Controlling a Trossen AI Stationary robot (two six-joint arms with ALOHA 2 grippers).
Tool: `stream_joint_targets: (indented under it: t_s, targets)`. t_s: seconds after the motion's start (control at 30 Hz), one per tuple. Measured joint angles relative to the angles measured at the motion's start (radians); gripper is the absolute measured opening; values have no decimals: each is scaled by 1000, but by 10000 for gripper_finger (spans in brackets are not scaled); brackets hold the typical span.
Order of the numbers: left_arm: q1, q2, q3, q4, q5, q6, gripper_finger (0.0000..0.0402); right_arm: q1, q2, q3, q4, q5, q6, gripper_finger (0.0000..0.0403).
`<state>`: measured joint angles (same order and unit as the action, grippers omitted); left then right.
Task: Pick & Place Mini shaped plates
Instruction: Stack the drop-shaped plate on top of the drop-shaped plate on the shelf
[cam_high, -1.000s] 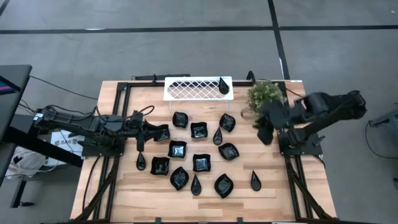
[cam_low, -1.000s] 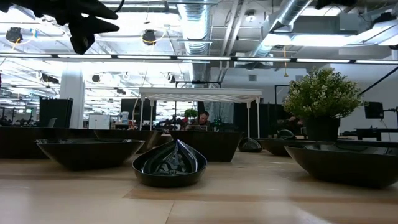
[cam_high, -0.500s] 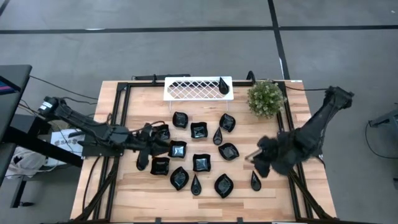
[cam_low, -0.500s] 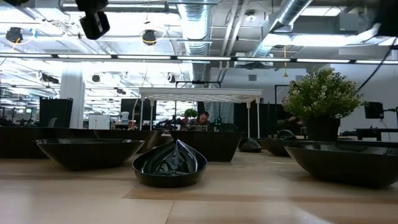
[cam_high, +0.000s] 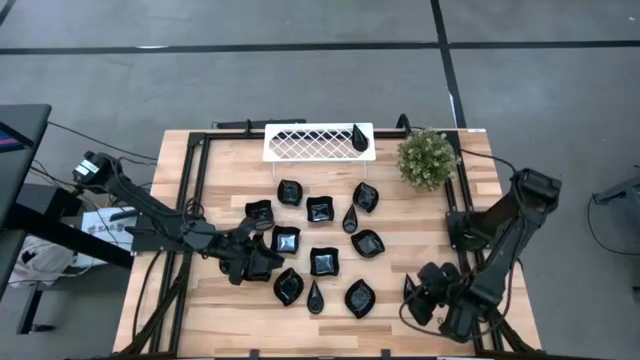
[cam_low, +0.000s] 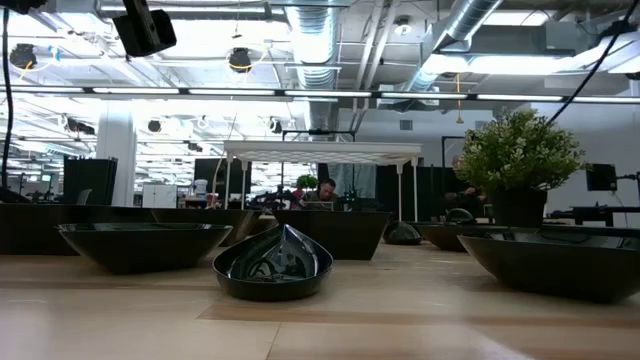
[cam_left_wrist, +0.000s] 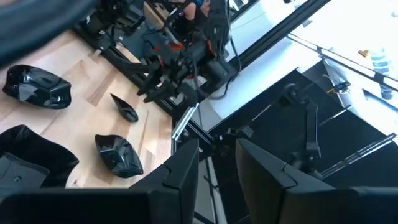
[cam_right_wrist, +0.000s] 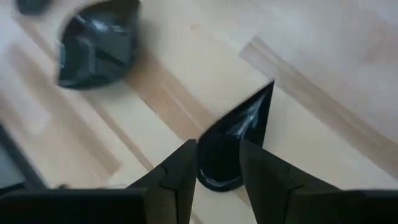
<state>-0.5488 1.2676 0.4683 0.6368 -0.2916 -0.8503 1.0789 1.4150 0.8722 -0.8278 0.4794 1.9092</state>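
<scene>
High view: one teardrop plate placed on tray; about fourteen left on table. Right gripper part open above teardrop; left gripper narrow, empty.

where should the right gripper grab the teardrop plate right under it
Judging by the right wrist view, take the teardrop plate across its rounded end, coming straight down. The right gripper is still coming down above that end, a finger to go on each side. The pointed tip looks too thin and sloped for a secure pinch.

Mini shaped plates: about fourteen; white tray: one; plant: one
</scene>
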Motion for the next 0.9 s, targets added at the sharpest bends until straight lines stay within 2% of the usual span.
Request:
stream_joint_targets:
  t_s: [0.27, 0.9]
  targets:
    - [0, -27, 0, 2, -4, 4, 108, -22, 104, 0, 4, -92, -5, 118]
    - [1, -31, 0, 0, -15, 7, 108, -117, 126, 1, -29, -143, -87, 118]
